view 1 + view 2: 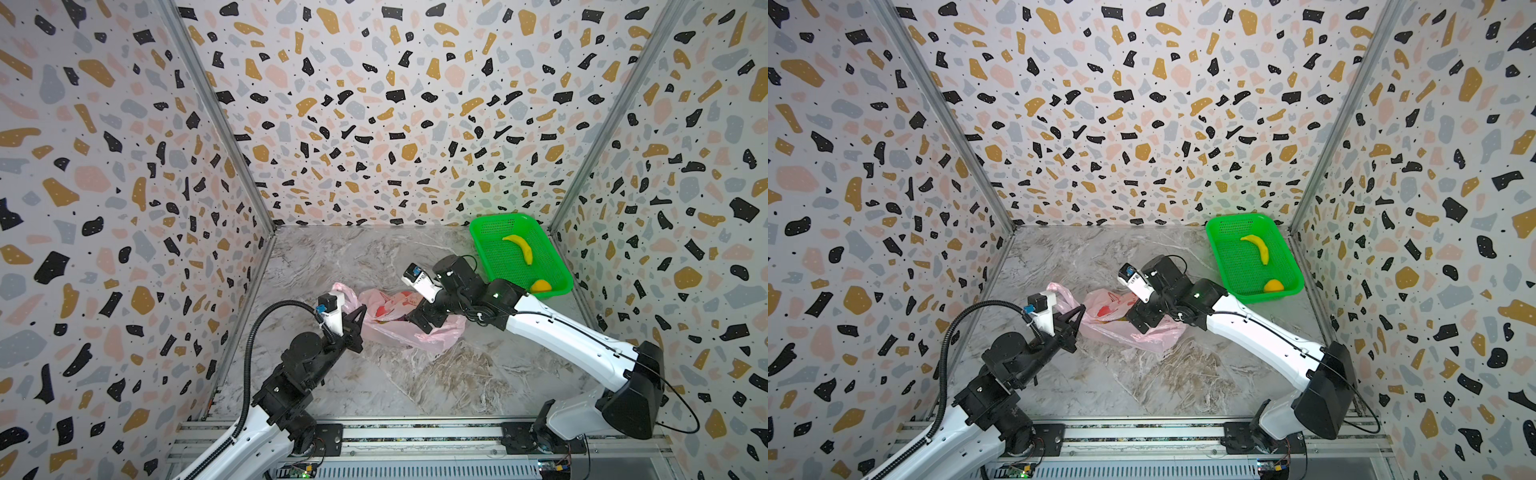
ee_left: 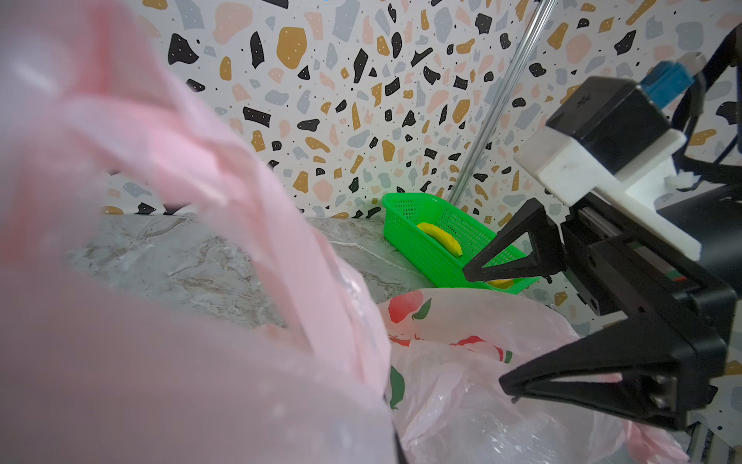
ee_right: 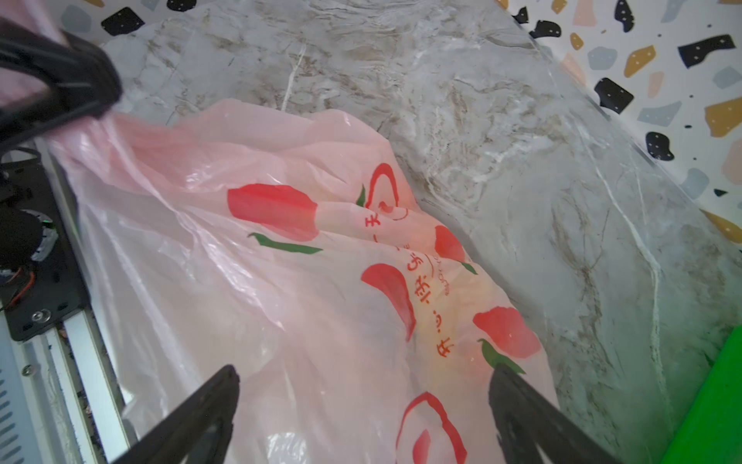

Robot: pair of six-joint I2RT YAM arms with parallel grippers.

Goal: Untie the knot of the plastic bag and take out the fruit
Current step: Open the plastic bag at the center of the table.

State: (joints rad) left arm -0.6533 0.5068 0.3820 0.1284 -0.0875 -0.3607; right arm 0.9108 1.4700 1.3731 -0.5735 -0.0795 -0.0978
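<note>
The pale pink plastic bag (image 1: 399,328) (image 1: 1121,328) lies crumpled on the marble floor, red and green print upward. My left gripper (image 1: 360,315) (image 1: 1080,311) (image 3: 60,80) is shut on pink plastic at the bag's left end, which is pulled up. That plastic (image 2: 160,281) covers this gripper's own jaws in the left wrist view. My right gripper (image 1: 419,322) (image 2: 484,329) (image 3: 365,381) hovers open over the bag's right part, nothing between its fingers. The fruit shows only as a faint orange-yellow glow (image 3: 461,313) through the plastic. I cannot make out the knot.
A green mesh basket (image 1: 498,218) (image 1: 1237,217) stands at the back right corner, holding a yellow banana (image 1: 519,248) and a small yellow-orange piece (image 1: 540,286). Speckled walls close in on three sides. A metal rail (image 1: 415,432) runs along the front.
</note>
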